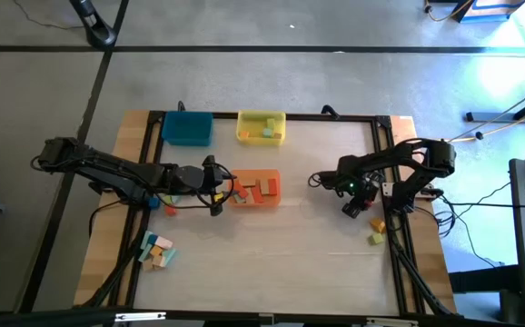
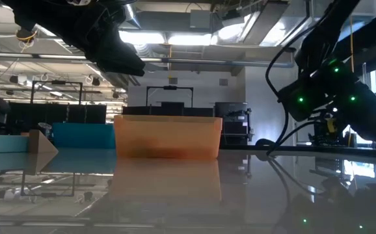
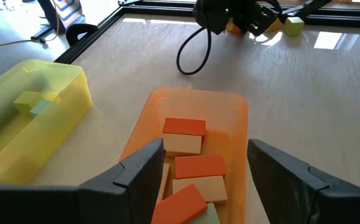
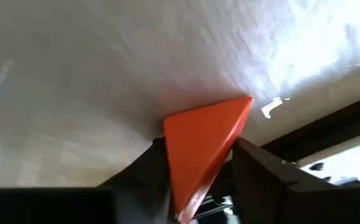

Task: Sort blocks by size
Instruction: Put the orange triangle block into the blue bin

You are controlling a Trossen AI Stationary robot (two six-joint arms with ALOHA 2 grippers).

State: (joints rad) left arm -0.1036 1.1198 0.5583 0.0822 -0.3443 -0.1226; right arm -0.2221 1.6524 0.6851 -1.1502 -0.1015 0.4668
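A robotics lab or research workshop. A pale wooden worktop (image 1: pixel 272 236) edged with a black metal frame (image 1: pixel 382 163) stands on a grey concrete floor (image 1: pixel 335 77). Beyond the worktop, the level view shows an open industrial ceiling with exposed ducts (image 2: pixel 175 13) and strip lights (image 2: pixel 175 39), a dark equipment rack (image 2: pixel 230 117), and desks with monitors (image 2: pixel 45 114) at the far wall. Loose cables (image 1: pixel 508 204) trail across the floor beside the worktop, and a tripod leg (image 1: pixel 503 113) stands near its corner.
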